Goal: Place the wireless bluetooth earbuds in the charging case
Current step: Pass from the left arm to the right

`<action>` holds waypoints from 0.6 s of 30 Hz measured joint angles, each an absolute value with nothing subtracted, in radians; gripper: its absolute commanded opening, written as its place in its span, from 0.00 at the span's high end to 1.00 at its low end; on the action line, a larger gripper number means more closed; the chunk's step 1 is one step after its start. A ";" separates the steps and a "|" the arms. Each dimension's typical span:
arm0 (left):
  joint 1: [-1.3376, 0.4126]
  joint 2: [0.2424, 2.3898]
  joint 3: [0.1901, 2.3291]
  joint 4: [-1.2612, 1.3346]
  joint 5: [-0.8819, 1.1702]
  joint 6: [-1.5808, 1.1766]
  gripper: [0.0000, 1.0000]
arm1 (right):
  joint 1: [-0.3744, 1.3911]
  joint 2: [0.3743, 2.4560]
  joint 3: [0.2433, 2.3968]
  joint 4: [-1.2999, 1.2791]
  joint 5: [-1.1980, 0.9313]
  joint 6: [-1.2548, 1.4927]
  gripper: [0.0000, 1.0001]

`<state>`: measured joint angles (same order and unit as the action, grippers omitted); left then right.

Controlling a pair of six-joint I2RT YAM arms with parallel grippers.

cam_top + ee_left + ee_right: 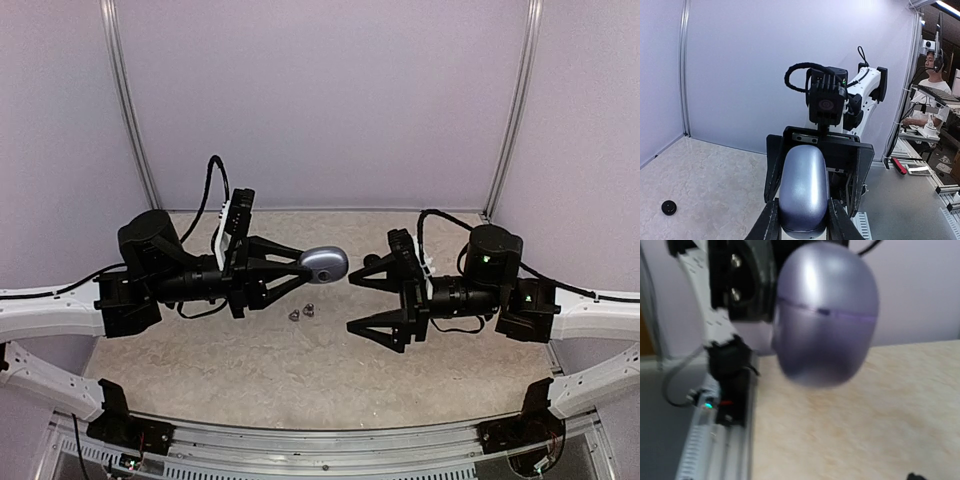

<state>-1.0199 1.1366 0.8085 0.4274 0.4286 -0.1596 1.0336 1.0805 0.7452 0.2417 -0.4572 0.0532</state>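
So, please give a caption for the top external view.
The left fingers hold the closed grey charging case, the open right fingers face it, two small earbuds lie on the table.

Counts, top view:
- Arms: 2. One end effector each, so 2: left end effector (308,268), right end effector (350,304).
- Charging case (325,264): 1, silvery-grey.
- Silvery-grey earbuds (309,309): 2, side by side on the desk (200,360), at 7 o'clock from the case.

Left wrist view:
- Black puck (669,207): 1, at 8 o'clock in that view.
- Person (935,75): 1, at 2 o'clock, off the desk.

Right wrist view:
- Black fragment (915,476): 1, at 5 o'clock on the frame edge. It's too cropped to identify.
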 measured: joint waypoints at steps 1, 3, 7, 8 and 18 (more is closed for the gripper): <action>-1.028 1.141 0.809 0.442 0.427 -0.153 0.88 | 1.028 1.086 0.745 0.263 -0.481 0.076 0.09; -1.039 1.150 0.809 0.461 0.420 -0.144 0.88 | 1.020 1.090 0.745 0.301 -0.506 0.113 0.08; -1.049 1.171 0.808 0.488 0.406 -0.136 0.88 | 1.018 1.099 0.751 0.360 -0.532 0.168 0.14; -1.051 1.176 0.807 0.495 0.403 -0.136 0.88 | 1.018 1.104 0.756 0.366 -0.539 0.174 0.17; -1.068 1.200 0.792 0.562 0.384 -0.138 0.88 | 1.013 1.126 0.766 0.441 -0.543 0.212 0.40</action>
<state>-1.0676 1.1995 0.7921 0.5621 0.3840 -0.1379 1.0130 1.1259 0.7658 0.4412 -0.5430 0.2119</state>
